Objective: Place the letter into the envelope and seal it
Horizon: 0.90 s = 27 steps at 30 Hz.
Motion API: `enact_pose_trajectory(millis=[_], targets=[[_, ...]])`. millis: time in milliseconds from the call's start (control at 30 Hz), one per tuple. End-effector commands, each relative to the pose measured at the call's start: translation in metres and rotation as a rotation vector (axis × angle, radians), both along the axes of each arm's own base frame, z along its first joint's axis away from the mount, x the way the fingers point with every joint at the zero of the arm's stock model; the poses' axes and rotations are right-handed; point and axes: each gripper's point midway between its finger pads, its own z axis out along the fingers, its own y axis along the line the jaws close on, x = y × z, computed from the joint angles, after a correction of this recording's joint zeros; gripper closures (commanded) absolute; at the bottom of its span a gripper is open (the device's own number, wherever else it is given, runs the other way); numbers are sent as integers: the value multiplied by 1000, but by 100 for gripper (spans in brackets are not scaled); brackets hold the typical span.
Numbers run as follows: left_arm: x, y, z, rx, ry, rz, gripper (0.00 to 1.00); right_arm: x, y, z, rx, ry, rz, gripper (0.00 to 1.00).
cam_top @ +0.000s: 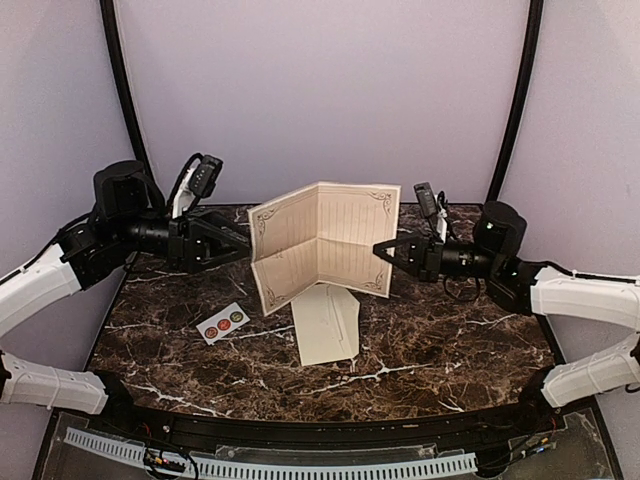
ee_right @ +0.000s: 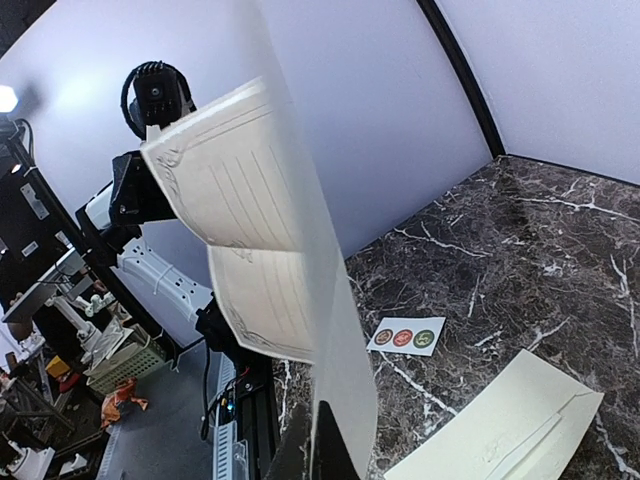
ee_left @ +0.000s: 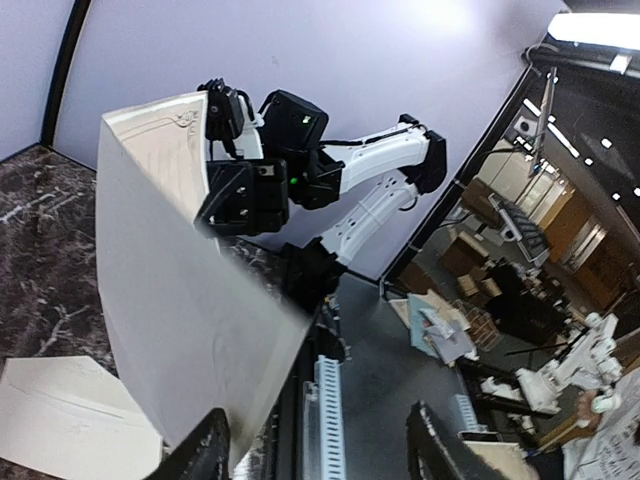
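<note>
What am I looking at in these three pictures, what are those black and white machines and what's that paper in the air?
They are two robot arms bolted to a marble table. One picture looks from above and behind them; the other two come from cameras on each wrist. The right end effector is shut on the right edge of a bordered letter, holding it up, part folded. The left end effector stands open at its left edge. On the table lie a cream envelope and a strip of round stickers.
</note>
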Motion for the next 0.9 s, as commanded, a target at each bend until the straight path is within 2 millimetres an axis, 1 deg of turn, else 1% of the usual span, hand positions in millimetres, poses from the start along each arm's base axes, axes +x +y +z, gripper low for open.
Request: enact_pose_trajectory(millis=[0, 33, 133, 167, 200, 233, 367, 467, 500, 533, 567, 633, 700, 767, 867], targets=[[7, 10, 21, -5, -102, 103, 27, -2, -7, 22, 74, -59, -31, 100], [9, 14, 22, 9, -116, 131, 24, -4, -8, 23, 77, -61, -29, 100], [16, 30, 32, 10, -158, 214, 16, -9, -9, 27, 86, -69, -10, 100], [16, 36, 36, 6, -174, 245, 14, -11, -9, 28, 89, -72, 0, 100], [20, 43, 38, 6, -181, 277, 13, -13, -9, 29, 94, -76, 11, 100], [21, 49, 42, 3, -194, 308, 12, -16, -9, 31, 99, -76, 22, 100], [37, 72, 50, 3, -219, 450, 9, -23, -10, 34, 106, -80, 60, 100], [50, 82, 51, 13, -219, 538, 7, -28, -10, 37, 109, -86, 82, 100], [58, 85, 50, 20, -216, 578, 7, -29, -11, 38, 110, -89, 86, 100], [62, 86, 50, 24, -209, 595, 7, -31, -12, 40, 112, -92, 90, 100], [70, 88, 46, 37, -197, 632, 6, -32, -12, 41, 113, -94, 93, 100], [82, 90, 38, 61, -171, 677, 7, -33, -12, 42, 113, -93, 94, 100], [91, 87, 26, 89, -147, 681, 7, -32, -12, 43, 115, -87, 90, 100], [94, 79, 12, 118, -120, 640, 7, -32, -12, 46, 118, -81, 88, 100], [87, 57, -8, 121, -53, 488, 13, -30, -9, 47, 116, -75, 88, 100]])
